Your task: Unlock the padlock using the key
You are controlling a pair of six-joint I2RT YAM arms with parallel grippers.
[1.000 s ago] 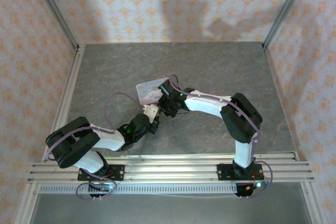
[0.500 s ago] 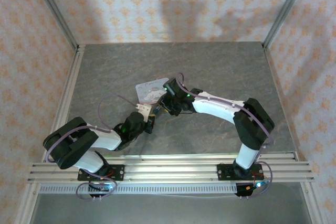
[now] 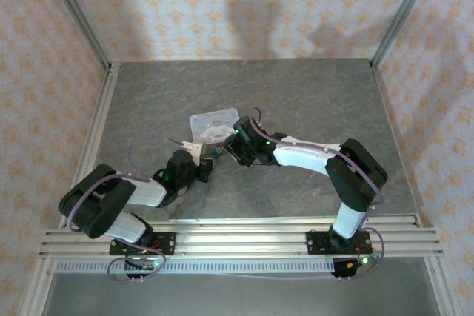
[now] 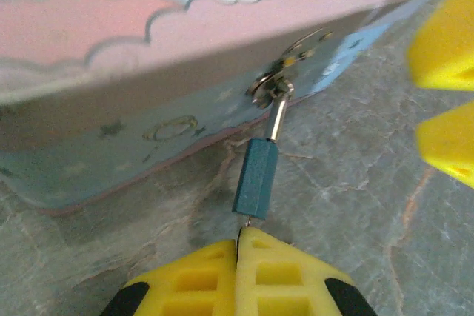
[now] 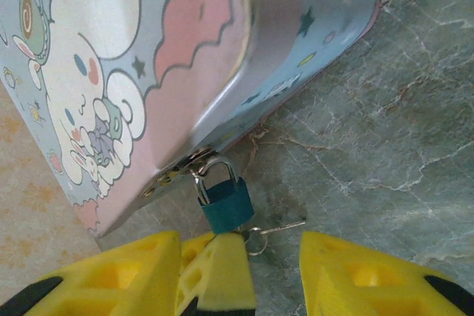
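Hanging from the tin (image 5: 111, 72), the padlock (image 4: 255, 177) points its base at the left gripper (image 4: 238, 246), pressed together; the key (image 5: 285, 226) is pinched in it, close to the spread right gripper (image 5: 237, 242).

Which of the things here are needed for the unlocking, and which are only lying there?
Belong to the job:
padlock, hanging from the hasp
key, under the padlock, pinched in the shut left gripper
right gripper, open, close by

Merely there:
tin box, which only carries the padlock
table
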